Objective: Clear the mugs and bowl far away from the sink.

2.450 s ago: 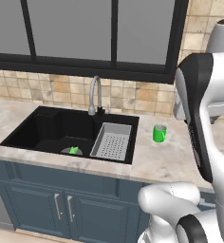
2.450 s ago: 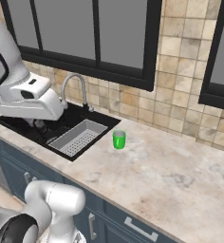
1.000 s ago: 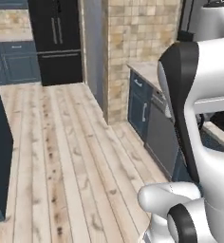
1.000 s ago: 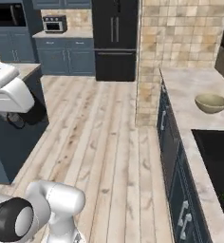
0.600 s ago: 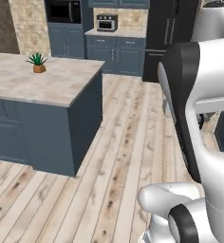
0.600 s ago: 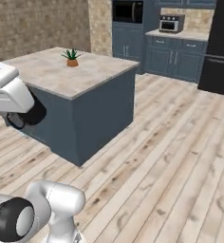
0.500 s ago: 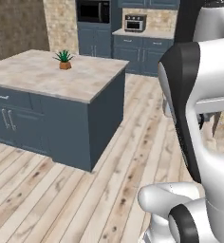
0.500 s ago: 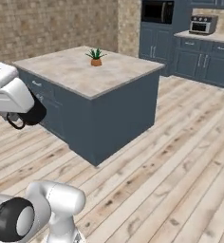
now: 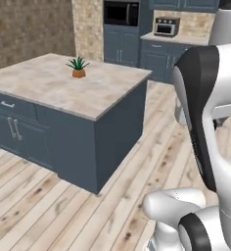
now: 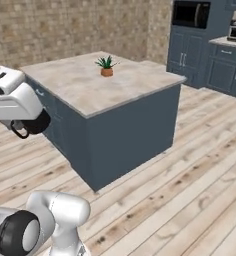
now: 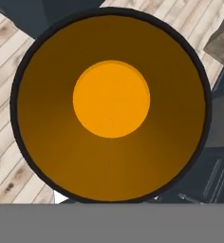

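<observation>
I am carrying the black mug, jaws pinching it, toward the island worktop; nothing is set down there yet.

A potted plant sits on the island — microwave (perhaps built-in) behind.

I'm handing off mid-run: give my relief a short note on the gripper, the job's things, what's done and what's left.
Gripper: shut on the black mug with the orange inside, seen from above in the hand view.
Ahead: the dark blue kitchen island with a pale stone top, which carries a small potted plant.
Done: this mug is lifted.
Left: set it down on the island, then move the green mug and the bowl away from the sink too.
</observation>
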You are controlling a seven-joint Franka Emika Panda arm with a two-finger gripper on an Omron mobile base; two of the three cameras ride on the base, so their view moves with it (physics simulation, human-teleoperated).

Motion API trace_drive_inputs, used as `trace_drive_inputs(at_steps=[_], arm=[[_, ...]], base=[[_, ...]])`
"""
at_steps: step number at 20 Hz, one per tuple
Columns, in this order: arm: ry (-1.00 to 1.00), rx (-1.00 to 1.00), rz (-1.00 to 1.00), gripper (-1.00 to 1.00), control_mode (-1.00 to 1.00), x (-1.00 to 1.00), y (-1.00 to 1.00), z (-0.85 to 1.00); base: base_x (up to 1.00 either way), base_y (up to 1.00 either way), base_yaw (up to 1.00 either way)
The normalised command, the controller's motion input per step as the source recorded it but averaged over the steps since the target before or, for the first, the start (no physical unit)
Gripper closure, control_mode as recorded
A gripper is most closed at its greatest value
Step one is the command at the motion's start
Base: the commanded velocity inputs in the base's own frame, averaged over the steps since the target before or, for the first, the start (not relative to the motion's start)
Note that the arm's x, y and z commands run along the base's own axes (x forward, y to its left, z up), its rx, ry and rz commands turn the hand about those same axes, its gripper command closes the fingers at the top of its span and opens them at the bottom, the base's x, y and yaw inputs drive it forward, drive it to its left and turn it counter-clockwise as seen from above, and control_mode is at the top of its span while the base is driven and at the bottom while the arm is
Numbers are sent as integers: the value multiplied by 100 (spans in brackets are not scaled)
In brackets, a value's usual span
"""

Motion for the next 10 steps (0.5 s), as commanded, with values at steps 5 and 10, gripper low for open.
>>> trace_drive_inputs(at_steps=[5, 10], arm=[[0, 0, 0, 100, 100, 0, 0, 0], [0, 0, 0, 100, 100, 0, 0, 0]], base=[[100, -20, 43], [100, -15, 71]])
